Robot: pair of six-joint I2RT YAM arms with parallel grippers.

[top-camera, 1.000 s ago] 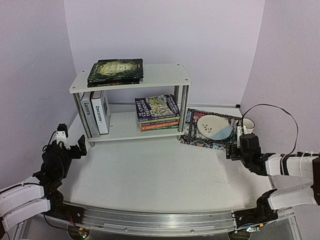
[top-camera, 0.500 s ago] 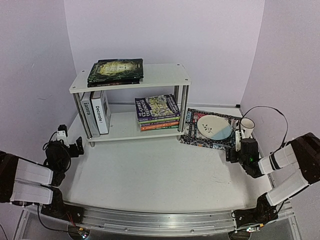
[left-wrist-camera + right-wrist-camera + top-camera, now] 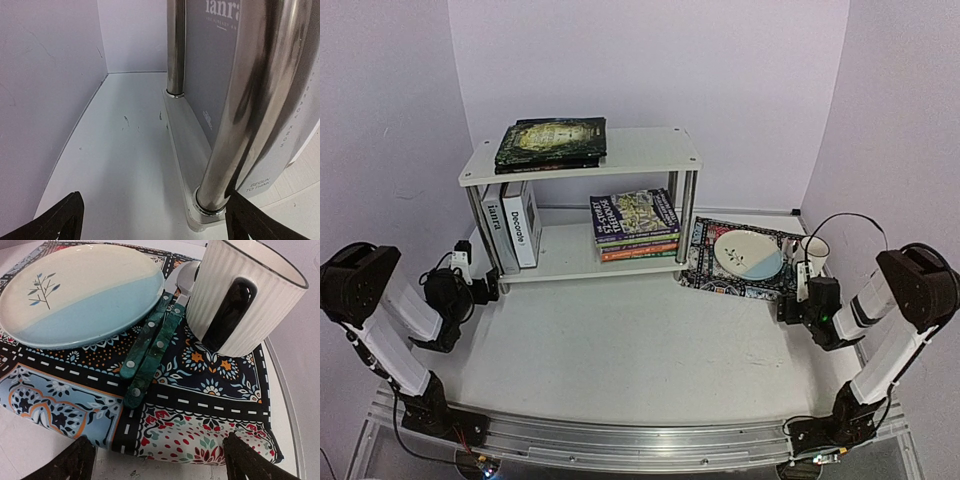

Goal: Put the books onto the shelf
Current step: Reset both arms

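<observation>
- The left gripper [image 3: 152,220] stood wide and empty, near the shelf [image 3: 640,148] post [image 3: 240,115]; advancing risked striking it.
- All visible books [image 3: 635,222] sat on the 2 tiers.
- The right gripper [image 3: 160,460], wide and empty, faced the mug [image 3: 235,295]; advancing risked toppling it.

shelf [image 3: 640,150] was white w/ chrome posts [image 3: 250,100] | top books [image 3: 552,141] dark green-black | upright hardbacks [image 3: 520,225] white | stacked paperbacks [image 3: 635,225] purple, green, orange | mat [image 3: 200,405] dark, blue-red floral print | plate [image 3: 85,295] cream/pale blue, leaf sprig | mug [image 3: 240,295] ribbed white, black handle
</observation>
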